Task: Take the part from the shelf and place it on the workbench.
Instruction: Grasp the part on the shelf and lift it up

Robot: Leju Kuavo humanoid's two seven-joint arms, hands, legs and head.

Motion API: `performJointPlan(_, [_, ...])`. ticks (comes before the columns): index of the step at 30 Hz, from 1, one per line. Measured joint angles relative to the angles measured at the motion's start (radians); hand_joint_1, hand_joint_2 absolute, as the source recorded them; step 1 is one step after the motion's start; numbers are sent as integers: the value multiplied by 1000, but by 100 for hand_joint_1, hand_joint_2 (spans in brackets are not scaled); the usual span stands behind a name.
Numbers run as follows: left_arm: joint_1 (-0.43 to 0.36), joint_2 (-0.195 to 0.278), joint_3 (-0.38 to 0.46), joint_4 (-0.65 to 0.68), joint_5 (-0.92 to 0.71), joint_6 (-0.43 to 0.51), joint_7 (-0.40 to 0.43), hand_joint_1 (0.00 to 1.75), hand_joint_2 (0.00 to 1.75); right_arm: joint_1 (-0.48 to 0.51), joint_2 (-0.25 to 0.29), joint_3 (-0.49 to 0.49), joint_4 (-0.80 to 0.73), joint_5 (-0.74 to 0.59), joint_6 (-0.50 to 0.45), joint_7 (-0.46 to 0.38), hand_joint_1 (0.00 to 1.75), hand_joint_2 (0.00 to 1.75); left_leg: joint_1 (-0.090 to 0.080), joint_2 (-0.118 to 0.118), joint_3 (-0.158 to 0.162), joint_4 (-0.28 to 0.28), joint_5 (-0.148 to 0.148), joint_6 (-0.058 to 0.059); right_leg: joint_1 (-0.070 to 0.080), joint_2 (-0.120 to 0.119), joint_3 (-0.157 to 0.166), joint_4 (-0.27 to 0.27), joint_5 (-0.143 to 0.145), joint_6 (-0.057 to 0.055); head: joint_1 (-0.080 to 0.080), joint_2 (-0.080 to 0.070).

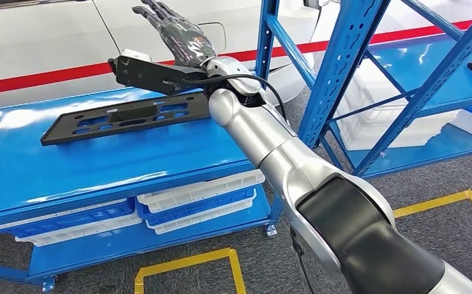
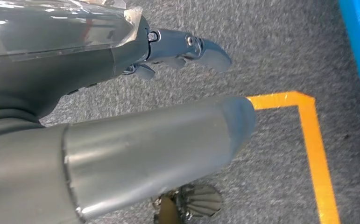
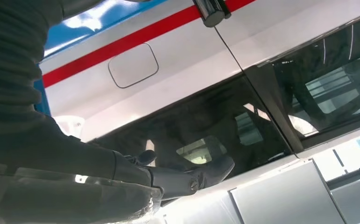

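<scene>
Part (image 1: 126,119) lies flat on the blue surface (image 1: 98,162), centre-left of frame; right hand (image 1: 175,30) lifted above it, fingers apart, empty; left hand (image 2: 178,51) hangs over floor, fingers loose, empty.

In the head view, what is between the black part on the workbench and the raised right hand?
The arm's black wrist camera bracket lies between the black part and the right hand, shown in the head view.

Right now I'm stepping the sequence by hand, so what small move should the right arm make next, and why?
Probably draw the right hand back toward the body. Its fingers are spread and hold nothing, raised above the workbench, and the black part already lies flat on the blue top, so the placement looks done.
</scene>
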Motion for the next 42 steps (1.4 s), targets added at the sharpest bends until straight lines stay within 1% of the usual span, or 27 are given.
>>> performJointPlan(1, [-1, 0, 0, 0, 0, 0, 0, 0, 0, -2, 0, 0, 0, 0, 0, 0, 0, 175, 1, 0, 8, -3, -3, 5, -1, -2, -30, 52, -17, 0, 0, 0])
performJointPlan(4, [-3, -1, 0, 0, 0, 0, 0, 0, 0, 2, -3, 0, 3, 0, -1, 0, 0, 175, 0, -2, 22, -3, -19, 11, -3, -3, -151, 233, -73, 3, 1, 0])
performJointPlan(5, [-1, -1, 0, 0, -1, 0, 0, 0, 0, 5, -4, 0, 4, 0, -1, 0, 0, 175, -1, -3, 28, -2, -25, 10, -3, -3, -172, 244, -71, 9, 1, 0])
performJointPlan(6, [0, -2, 0, 0, -1, 0, 0, 0, 0, 7, -5, 0, 5, 0, -1, 0, 0, 175, -1, -5, 36, -2, -32, 9, -3, -4, -173, 213, -47, 18, 1, 0])
performJointPlan(8, [2, -3, 0, 1, -3, 0, 1, 0, 0, 7, -7, 0, 5, 1, -1, 2, 0, 175, -2, -7, 54, 0, -49, 4, -3, -7, -130, 65, 41, 31, 1, 0])
performJointPlan(9, [2, -4, 0, 1, -4, 0, 1, 0, 0, 6, -8, 0, 5, 1, -1, 4, 0, 175, -3, -7, 62, 0, -57, 0, -1, -10, -108, -3, 75, 26, 1, 0])
performJointPlan(10, [1, -4, 0, 2, -6, 0, 1, 0, 0, 6, -9, 0, 5, 1, -1, 7, 0, 175, -3, -7, 66, 0, -63, -5, 1, -12, -91, -47, 94, 15, 1, 0])
performJointPlan(12, [0, -6, 0, 3, -9, 0, 3, 0, 0, 4, -9, 0, 5, 3, -1, 11, 0, 175, -4, -7, 72, 5, -68, -15, 4, -13, -79, -68, 98, -14, 0, 0])
performJointPlan(15, [0, -7, 0, 4, -11, 0, 8, 0, 0, 1, -8, 0, 1, 7, -1, 15, 0, 175, -3, -5, 62, 46, -83, -30, -9, -12, -48, -75, 96, -35, 0, 0])
performJointPlan(17, [-3, -7, 0, 4, -13, 1, 10, 0, 0, -3, -6, 0, -1, 10, 0, 17, 0, 175, 2, -4, 6, 149, -122, -42, -14, -12, -31, -77, 87, -44, -2, 0])
performJointPlan(19, [-4, -7, 0, 4, -15, 1, 13, 0, 0, -1, -6, 1, -1, 11, 0, 19, 0, 175, 8, -3, -77, 265, -165, -53, -14, -10, -22, -77, 77, -48, -3, 0])
performJointPlan(20, [-3, -7, 0, 4, -16, 1, 15, 0, 0, 2, -7, 1, -1, 11, 1, 20, 0, 175, 11, -2, -106, 289, -166, -56, -14, -9, -17, -76, 70, -47, -3, 0])
performJointPlan(21, [-3, -6, 0, 4, -16, 1, 16, 0, 0, 4, -7, 1, -1, 11, 1, 21, 0, 175, 14, -1, -115, 272, -143, -58, -15, -7, -9, -76, 64, -45, -3, 0])
performJointPlan(22, [-2, -6, 0, 4, -16, 1, 17, 0, 0, 5, -7, 1, -1, 11, 2, 21, 0, 175, 17, 0, -104, 218, -96, -58, -15, -6, 0, -76, 56, -41, -3, 0])
performJointPlan(23, [-2, -5, 0, 4, -16, 1, 17, 0, 0, 5, -7, 0, -2, 11, 2, 21, 0, 175, 19, 2, -79, 142, -41, -58, -16, -5, 10, -76, 48, -37, -3, 0])
performJointPlan(24, [-3, -4, 0, 4, -16, 1, 17, 0, 0, 5, -8, 0, -2, 12, 2, 21, 0, 175, 19, 3, -54, 75, -7, -57, -15, -5, 19, -76, 40, -32, -2, 0])
performJointPlan(26, [-6, -4, 0, 5, -17, 1, 17, 0, 0, 3, -8, 0, -4, 12, 2, 23, 0, 175, 14, 6, -24, 8, 6, -47, -12, -4, 25, -76, 29, -20, -3, 0])
performJointPlan(27, [-7, -4, 0, 5, -18, 1, 17, 0, 0, 2, -9, 0, -4, 13, 3, 24, 0, 175, 10, 6, -21, 6, -5, -39, -9, -3, 27, -72, 27, -14, -3, 0])
performJointPlan(30, [-7, -6, 0, 6, -21, 1, 18, 0, 0, 3, -13, 0, -8, 14, 3, 27, 0, 175, 8, 4, 0, 0, 0, -15, -4, -5, 26, -46, 17, 3, -3, 0])
performJointPlan(32, [-11, -7, 0, 5, -21, 0, 17, 0, 0, 0, -18, -1, -10, 15, 3, 27, 0, 175, 8, 3, 13, -3, -2, -5, -6, -7, -24, 44, -15, 4, -2, 0])
performJointPlan(34, [-14, -7, 0, 5, -22, -2, 16, 0, 0, 3, -24, -1, -10, 15, 2, 27, 0, 175, 6, 1, 16, -3, -8, 1, -7, -8, -113, 189, -66, -4, -2, 0])
performJointPlan(35, [-14, -8, 0, 5, -23, -2, 16, 0, 0, 6, -28, -1, -10, 15, 2, 27, 0, 175, 4, 0, 17, -3, -10, 3, -6, -8, -151, 239, -82, -6, -2, 0])
performJointPlan(36, [-14, -9, 0, 5, -24, -3, 16, 0, 0, 10, -32, -2, -10, 15, 2, 27, 0, 175, 1, -2, 19, -3, -13, 5, -5, -8, -172, 254, -83, -4, -1, 0])
performJointPlan(37, [-13, -10, 0, 5, -26, -3, 17, 0, 0, 12, -35, -2, -10, 15, 2, 27, 0, 175, -1, -5, 23, -3, -16, 5, -4, -8, -173, 229, -64, 2, -2, 0])
performJointPlan(39, [-13, -13, 0, 5, -30, -4, 17, 0, 0, 12, -39, -3, -13, 15, 3, 27, 0, 175, -6, -7, 31, -3, -22, 3, 1, -9, -121, 79, 14, 12, -2, 0])
performJointPlan(41, [-15, -15, 0, 5, -32, -4, 18, 0, 0, 11, -41, -2, -15, 18, 12, 26, 0, 175, -10, -7, 36, -2, -30, -3, 6, -11, -77, -43, 68, 0, -2, 0])
performJointPlan(42, [-16, -16, 0, 6, -33, -4, 20, 0, 0, 12, -42, -1, -18, 22, 21, 25, 0, 175, -12, -7, 35, -1, -34, -6, 7, -11, -67, -67, 85, -7, -2, 0])
